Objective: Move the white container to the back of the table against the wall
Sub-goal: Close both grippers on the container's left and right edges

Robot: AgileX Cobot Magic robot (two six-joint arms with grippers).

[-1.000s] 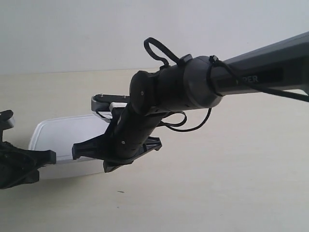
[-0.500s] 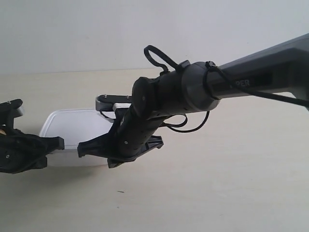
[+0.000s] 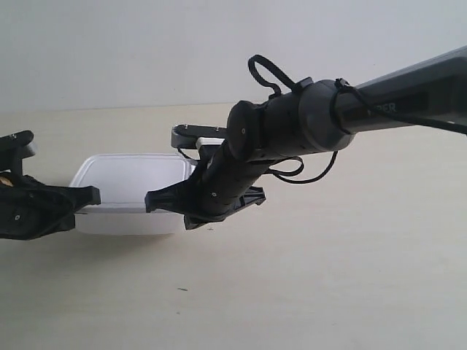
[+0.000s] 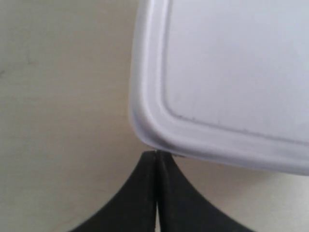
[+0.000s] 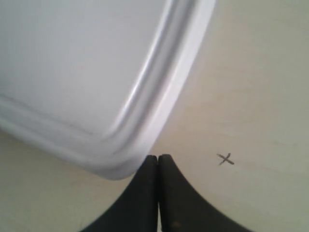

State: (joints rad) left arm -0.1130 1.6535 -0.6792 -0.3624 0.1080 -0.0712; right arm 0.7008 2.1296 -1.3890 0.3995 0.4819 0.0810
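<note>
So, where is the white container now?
Exterior view: the white container sits on the table, left of centre, between both arms' fingers, short of the wall.

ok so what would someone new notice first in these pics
The big black arm reaching in from the exterior view's right fills the middle of that picture. Left of it a white container lies on the pale table, short of the wall behind. In the wrist views the left claw and the right claw are each shut, tip at a rounded corner of the container.

open table (image 3: 109,131) from white container (image 3: 128,179) to wall (image 3: 146,51), end effectors (image 4: 157,162) (image 5: 158,162) flanking it
</note>
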